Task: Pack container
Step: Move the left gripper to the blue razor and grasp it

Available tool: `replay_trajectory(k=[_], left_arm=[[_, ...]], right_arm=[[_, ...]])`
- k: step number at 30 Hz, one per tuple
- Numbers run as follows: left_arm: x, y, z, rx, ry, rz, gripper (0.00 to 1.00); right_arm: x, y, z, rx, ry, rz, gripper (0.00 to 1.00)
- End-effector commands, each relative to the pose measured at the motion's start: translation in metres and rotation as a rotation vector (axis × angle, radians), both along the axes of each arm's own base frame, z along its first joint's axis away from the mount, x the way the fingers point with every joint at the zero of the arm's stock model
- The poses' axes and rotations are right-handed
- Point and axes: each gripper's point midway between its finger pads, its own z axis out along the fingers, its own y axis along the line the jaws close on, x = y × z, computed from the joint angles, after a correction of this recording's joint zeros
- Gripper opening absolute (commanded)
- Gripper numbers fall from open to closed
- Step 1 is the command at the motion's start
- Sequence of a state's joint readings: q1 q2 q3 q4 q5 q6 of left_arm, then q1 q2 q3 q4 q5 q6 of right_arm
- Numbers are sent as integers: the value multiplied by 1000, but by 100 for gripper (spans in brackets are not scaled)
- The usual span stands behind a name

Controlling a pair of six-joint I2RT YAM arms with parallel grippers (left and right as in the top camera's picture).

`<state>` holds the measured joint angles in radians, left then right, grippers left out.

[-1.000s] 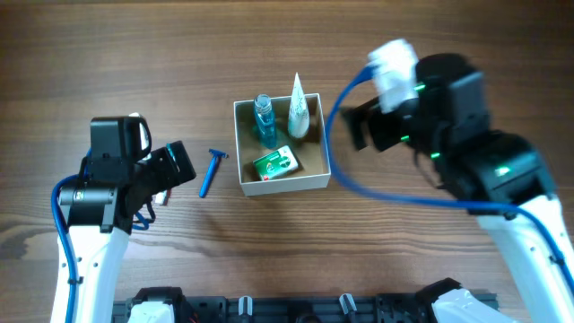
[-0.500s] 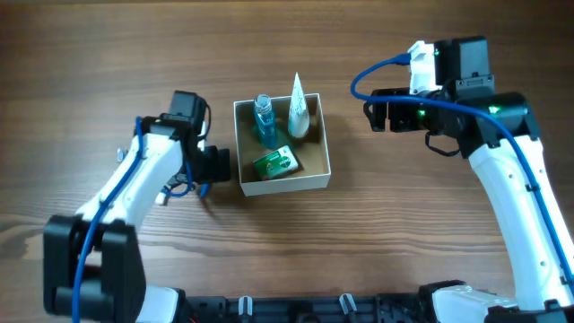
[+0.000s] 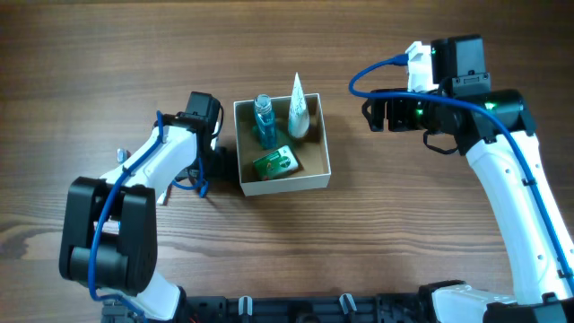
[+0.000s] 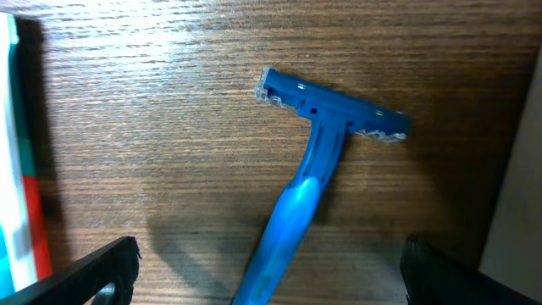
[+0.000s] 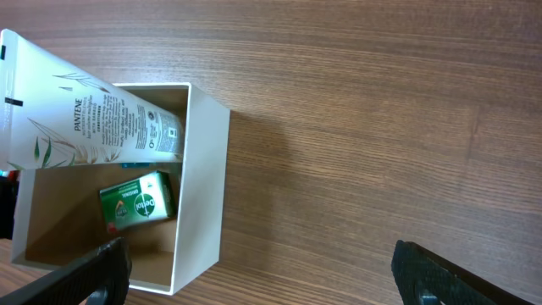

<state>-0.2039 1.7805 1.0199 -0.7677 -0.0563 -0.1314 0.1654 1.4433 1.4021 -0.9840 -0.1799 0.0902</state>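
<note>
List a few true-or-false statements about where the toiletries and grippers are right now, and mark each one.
1. The razor lies inside the container. False: it lies on the table, outside the container.
2. The green packet is inside the container. True.
3. The right gripper holds the white tube. False: it is open and empty, and the tube leans in the container.
4. The left gripper is open over the razor. True.
</note>
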Motion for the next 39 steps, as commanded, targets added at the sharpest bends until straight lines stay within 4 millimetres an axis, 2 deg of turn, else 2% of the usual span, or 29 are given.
replay_trajectory(k=[1,4,5,10,14,16,17,23,27,32,36,39], left_arm=[[1,2,-10,28,28,-26,99],[-1,3,-13,30,40,-26,99],[-1,3,-13,30,41,-26,96],[-4,3,-13,32,51,-26,72],[-5,4,-13,33,57,-26,42],[-7,4,-13,35,65,-26,31],[-8,4,-13,36,69,-26,28],[-10,5,-13,37,76,-26,20],[-10,5,-13,37,76,-26,19],[-10,5,-13,37,76,-26,8],[-7,4,-11,35,68,-22,4],[1,2,-2,31,46,-2,4]], right_arm=[[-3,1,-6,14,29,-8,100],[-4,1,-7,13,32,-8,100],[-4,1,-7,13,33,-8,100],[-4,1,-7,13,32,-8,100],[-4,1,-7,13,33,-7,100],[-4,1,-7,13,33,-7,100],[-4,1,-7,13,33,-7,100],[-4,1,-7,12,33,-8,100],[-4,0,-7,10,36,-9,100],[-5,-6,-10,-22,42,-27,100],[-4,-6,-9,-22,37,-28,100],[-1,-20,-9,-75,27,-104,99]])
